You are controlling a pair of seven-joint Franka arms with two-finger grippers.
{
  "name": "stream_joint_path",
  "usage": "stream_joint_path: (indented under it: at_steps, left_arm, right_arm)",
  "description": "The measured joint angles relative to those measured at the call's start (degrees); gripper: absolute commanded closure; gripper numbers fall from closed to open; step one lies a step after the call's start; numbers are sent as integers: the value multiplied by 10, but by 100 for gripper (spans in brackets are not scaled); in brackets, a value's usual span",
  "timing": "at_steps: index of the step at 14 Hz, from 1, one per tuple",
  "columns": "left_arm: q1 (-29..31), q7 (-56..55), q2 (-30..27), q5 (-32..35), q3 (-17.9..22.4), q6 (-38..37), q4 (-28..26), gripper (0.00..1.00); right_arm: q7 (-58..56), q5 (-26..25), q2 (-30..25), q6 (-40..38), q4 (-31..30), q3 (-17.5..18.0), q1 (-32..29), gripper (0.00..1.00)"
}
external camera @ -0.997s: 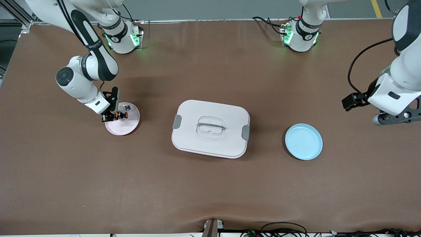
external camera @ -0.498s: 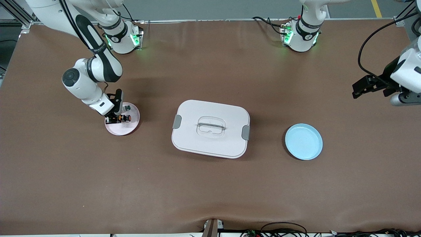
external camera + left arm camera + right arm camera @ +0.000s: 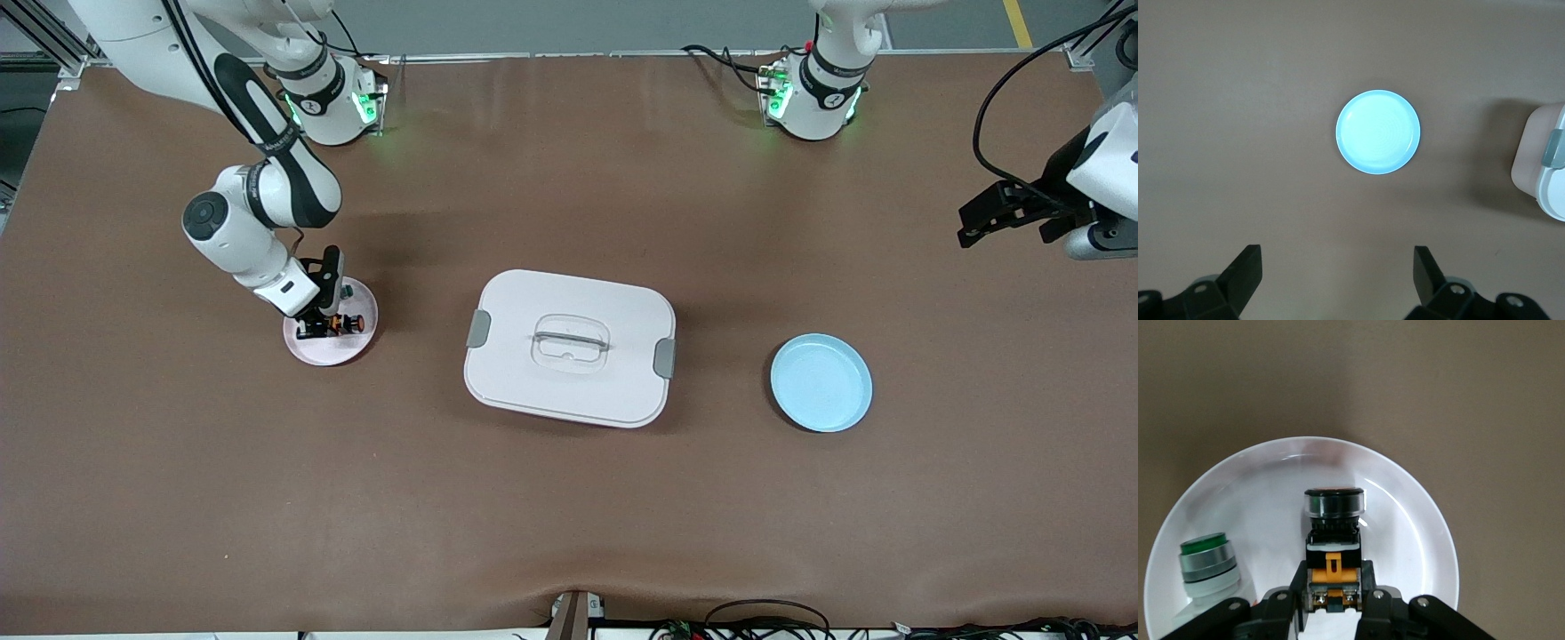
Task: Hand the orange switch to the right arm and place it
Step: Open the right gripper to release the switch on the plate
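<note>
Since 1 s ago my right tool [image 3: 327, 325] w/ the orange switch [image 3: 342, 323] has shifted further over the pink plate [image 3: 330, 349], clenched on it. My left tool [image 3: 997, 213] rose, drew back twd its worktop [image 3: 569, 498] end, fingers [image 3: 1245, 270] spread, empty. White lidded box [image 3: 570, 348] and blue plate [image 3: 821, 383] unmoved on brown worktop; green-capped part [image 3: 1205, 563] on pink plate.
</note>
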Motion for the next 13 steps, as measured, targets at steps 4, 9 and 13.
stream_joint_path:
  at_steps: [4, 9, 13]
  left_arm:
    - [0, 0, 0, 0, 1, -1, -2, 0]
    - [0, 0, -1, 0, 1, -11, -2, 0]
    - [0, 0, -4, 0, 1, -13, -2, 0]
  right_arm:
    - [-1, 17, 9, -2, 15, 0, 0, 0]
    - [-1, 18, 9, -95, 63, 0, 0, 0]
    - [-1, 23, 0, -226, 131, -2, -2, 0]
